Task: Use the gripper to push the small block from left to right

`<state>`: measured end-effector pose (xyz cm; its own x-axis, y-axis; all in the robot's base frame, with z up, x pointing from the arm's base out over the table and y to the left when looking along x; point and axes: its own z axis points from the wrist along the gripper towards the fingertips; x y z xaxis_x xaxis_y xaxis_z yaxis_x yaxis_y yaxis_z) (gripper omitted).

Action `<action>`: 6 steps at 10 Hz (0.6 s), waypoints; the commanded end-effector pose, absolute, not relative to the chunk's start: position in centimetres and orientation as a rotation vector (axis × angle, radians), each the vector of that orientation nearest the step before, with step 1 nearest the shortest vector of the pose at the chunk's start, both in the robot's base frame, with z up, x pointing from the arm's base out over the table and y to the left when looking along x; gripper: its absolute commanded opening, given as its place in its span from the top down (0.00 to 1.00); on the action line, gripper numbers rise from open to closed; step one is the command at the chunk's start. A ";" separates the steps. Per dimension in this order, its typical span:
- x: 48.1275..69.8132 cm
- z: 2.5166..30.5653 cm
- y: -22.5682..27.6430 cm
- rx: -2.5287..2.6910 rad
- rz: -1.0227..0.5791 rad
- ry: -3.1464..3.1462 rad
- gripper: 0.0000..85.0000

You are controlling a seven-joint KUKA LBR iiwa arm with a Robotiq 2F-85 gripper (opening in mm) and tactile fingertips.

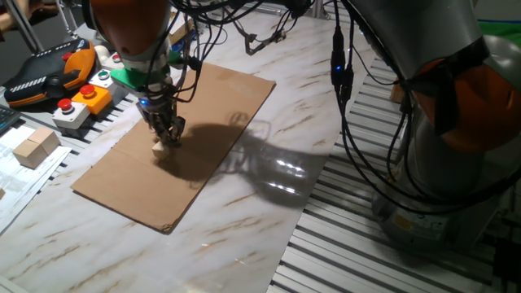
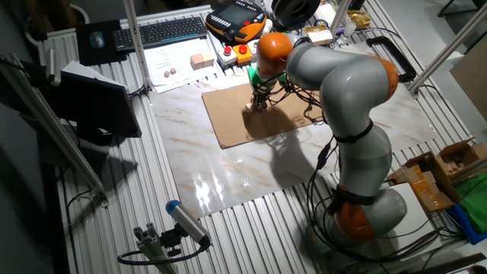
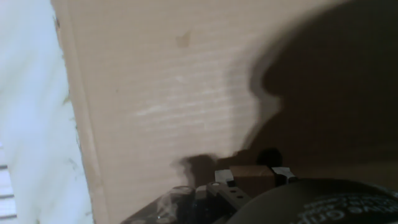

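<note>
Fingers [image 1: 168,130] against small block [image 1: 160,150] on cardboard [image 1: 212,114]

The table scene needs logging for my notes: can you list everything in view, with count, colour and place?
small block: one, pale wood, on the cardboard at the hand's fingertips
cardboard sheet: one, brown, flat on the marble top
marble top: one, white veined, over the slatted table
wooden blocks: at least three, pale, on papers at the table edge
button boxes: at least three, one orange, the others grey, beside the cardboard
teach pendant: one, black and orange, behind the boxes
keyboard: one, black, far edge
arm: one, grey and orange
hand: one, black, over the block; partly closed
</note>
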<state>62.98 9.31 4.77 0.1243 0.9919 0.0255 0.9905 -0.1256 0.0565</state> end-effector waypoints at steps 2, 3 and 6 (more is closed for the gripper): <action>62.9 4.6 9.9 2.332 0.094 2.069 0.99; 62.9 4.6 10.3 2.333 0.096 2.069 0.99; 62.9 4.6 11.9 2.342 0.094 2.061 0.99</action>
<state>62.89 11.94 4.59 0.1253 0.9916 0.0321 0.9904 -0.1270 0.0554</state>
